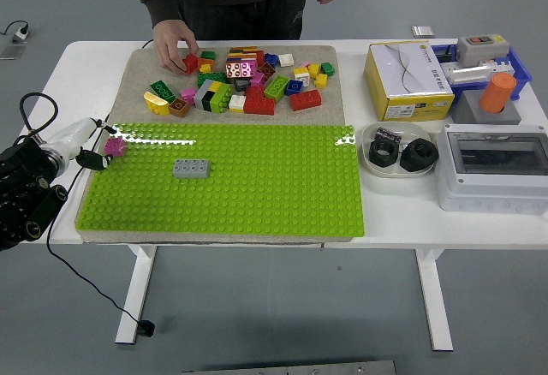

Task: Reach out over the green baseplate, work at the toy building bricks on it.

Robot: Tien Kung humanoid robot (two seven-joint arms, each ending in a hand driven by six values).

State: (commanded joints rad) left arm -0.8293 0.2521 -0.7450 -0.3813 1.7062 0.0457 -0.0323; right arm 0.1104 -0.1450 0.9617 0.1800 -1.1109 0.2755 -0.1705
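The green baseplate (257, 195) lies across the table's front half. A grey brick (191, 168) is seated on its left part. A small pink brick (115, 145) sits at the plate's far left edge. My left hand (92, 142) hovers just left of the pink brick, fingers spread toward it and holding nothing. The black left arm (21, 191) comes in from the left edge. No right arm shows. At the far side a person's hand (174, 41) rests on a red brick (189, 62) in the loose pile.
A beige mat (141, 71) behind the plate carries several loose bricks. To the right stand a yellow box (407, 80), a dish with black nuts (401, 154), a grey electrical box (492, 169) and a blue bin (514, 62). A black cable (38, 105) loops by my arm.
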